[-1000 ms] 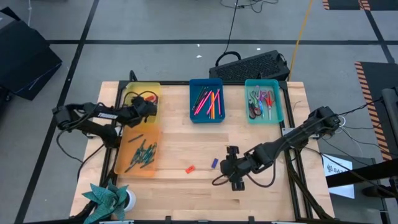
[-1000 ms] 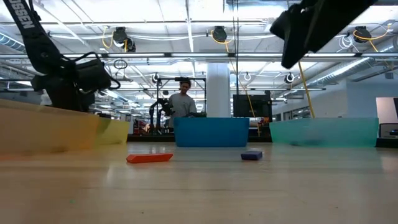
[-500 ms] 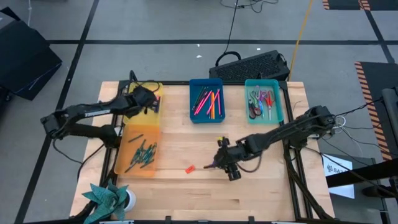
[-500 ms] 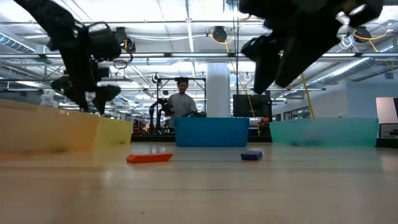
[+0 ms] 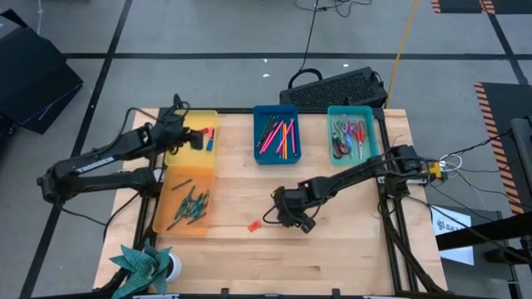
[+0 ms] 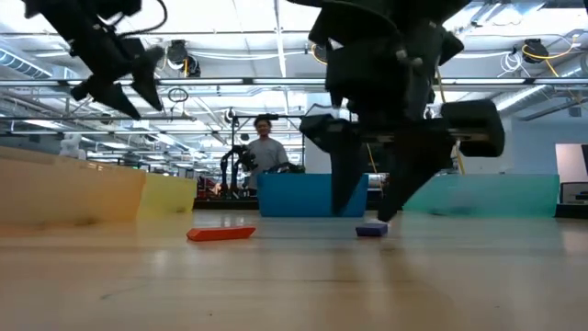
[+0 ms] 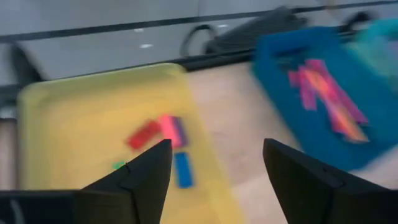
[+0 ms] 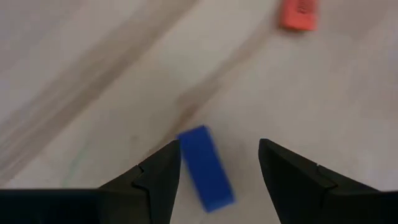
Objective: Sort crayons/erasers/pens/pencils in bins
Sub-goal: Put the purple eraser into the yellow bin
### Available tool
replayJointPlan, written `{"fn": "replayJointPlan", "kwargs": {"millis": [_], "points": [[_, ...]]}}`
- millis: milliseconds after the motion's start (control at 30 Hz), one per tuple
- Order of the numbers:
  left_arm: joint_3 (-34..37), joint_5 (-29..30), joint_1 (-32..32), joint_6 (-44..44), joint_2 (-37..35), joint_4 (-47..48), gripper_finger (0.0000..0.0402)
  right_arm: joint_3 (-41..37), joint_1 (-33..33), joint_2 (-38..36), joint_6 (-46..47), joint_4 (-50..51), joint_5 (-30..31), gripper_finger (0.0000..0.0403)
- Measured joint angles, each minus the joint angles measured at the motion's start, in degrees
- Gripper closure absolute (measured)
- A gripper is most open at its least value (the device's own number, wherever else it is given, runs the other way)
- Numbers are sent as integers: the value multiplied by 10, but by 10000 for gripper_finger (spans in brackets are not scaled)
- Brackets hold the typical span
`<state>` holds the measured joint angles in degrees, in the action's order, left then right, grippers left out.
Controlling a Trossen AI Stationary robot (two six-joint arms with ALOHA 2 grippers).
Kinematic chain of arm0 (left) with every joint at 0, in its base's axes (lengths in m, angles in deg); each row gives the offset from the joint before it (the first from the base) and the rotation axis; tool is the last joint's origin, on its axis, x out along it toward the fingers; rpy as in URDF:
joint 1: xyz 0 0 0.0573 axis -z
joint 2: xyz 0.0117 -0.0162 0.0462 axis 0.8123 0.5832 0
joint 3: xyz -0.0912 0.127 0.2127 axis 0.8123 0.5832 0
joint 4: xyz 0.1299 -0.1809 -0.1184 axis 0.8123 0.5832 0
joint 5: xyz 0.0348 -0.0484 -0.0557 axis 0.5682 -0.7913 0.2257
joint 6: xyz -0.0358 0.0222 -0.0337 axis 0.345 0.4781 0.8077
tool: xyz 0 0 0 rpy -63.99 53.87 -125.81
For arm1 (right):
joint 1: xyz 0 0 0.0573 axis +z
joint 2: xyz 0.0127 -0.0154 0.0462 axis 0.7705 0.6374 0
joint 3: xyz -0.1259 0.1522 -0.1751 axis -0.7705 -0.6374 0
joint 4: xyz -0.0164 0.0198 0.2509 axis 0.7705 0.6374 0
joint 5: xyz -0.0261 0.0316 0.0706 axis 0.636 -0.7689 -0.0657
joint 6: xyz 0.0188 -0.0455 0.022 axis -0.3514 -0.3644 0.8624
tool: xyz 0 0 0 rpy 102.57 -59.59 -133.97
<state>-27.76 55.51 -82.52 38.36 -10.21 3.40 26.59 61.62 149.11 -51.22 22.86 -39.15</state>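
A blue eraser (image 8: 206, 168) lies flat on the wooden table (image 5: 332, 257). My right gripper (image 8: 217, 146) hangs open just above it, one finger on either side. A red eraser (image 5: 253, 225) lies a little to its left, also seen low across the table as the red eraser (image 6: 220, 233). My left gripper (image 7: 214, 146) hovers open over the yellow bin (image 5: 188, 119) at the far left. It holds nothing. In that bin lie a red eraser (image 7: 144, 134), a pink one (image 7: 166, 129) and a blue one (image 7: 182, 169).
An orange bin (image 5: 184, 199) with dark green sticks stands near the yellow one. A blue bin (image 5: 276, 134) with pink and orange sticks and a teal bin (image 5: 352, 133) with scissors line the far edge. A black case (image 5: 337, 87) lies behind them.
My right gripper has swung toward the table's left and far edges and come down over the blue eraser, its fingers now astride it. My left gripper has risen above the yellow bin. The two loose erasers have not moved.
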Motion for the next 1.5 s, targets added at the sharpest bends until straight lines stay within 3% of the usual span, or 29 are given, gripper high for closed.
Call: {"fn": "replayJointPlan", "kwargs": {"millis": [133, 367, 700, 1100, 1300, 1500], "points": [[0, -8, 54, 34, -36, 6, 157, 0, -4, 9, -40, 18, -47, 202], [0, 14, 138, 94, -42, 7, 175, -18, -5, 14, -114, 24, -31, 233], [0, 87, 250, 173, -22, 5, 177, -36, -23, -1, -37, 40, -17, 281], [0, 119, 307, 220, 21, 2, 176, -38, -35, -9, -72, 62, -14, 265], [0, 131, 346, 263, 38, -5, 176, -43, -29, -9, -70, 34, -13, 290], [31, 115, 392, 299, 53, -117, 176, -62, -26, -10, -68, 21, -10, 332]]}}
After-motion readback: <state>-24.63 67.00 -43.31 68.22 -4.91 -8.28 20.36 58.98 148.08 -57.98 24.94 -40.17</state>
